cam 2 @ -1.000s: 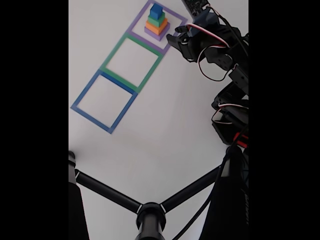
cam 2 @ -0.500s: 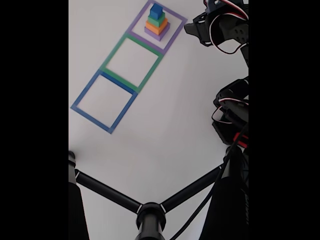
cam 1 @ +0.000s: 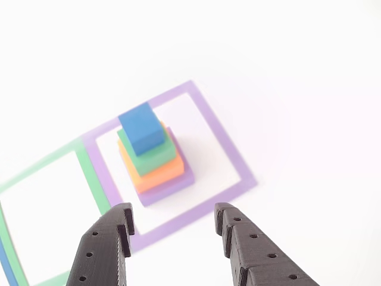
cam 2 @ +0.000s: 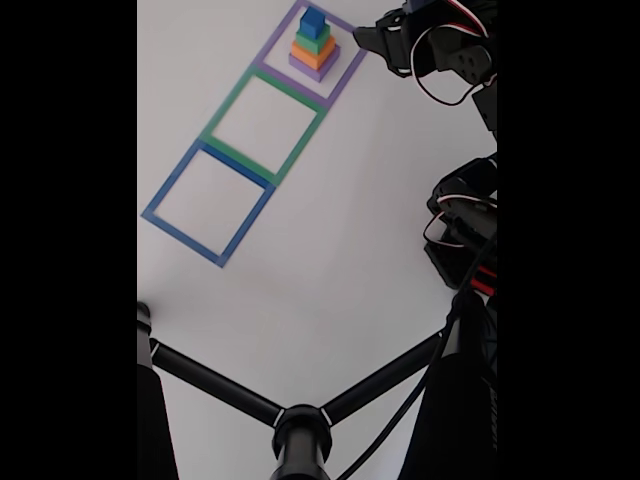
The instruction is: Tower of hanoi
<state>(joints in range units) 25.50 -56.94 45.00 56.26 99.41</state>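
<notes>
Swung in over the last second toward the untouched tower of hanoi [cam 1: 153,156], stacked inside the purple square outline [cam 1: 233,159] on the table [cam 2: 330,250], hand [cam 1: 174,221] now spread wide, empty, probably lining up on the blue cube [cam 1: 141,127].

No legible text or labels anywhere.

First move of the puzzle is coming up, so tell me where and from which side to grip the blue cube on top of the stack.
Grip the blue cube across two opposite flat side faces, coming down from above. It sits highest, on the wider green block, so its sides are probably free. The open gripper hovers short of the stack; its gap looks wider than the cube.
</notes>
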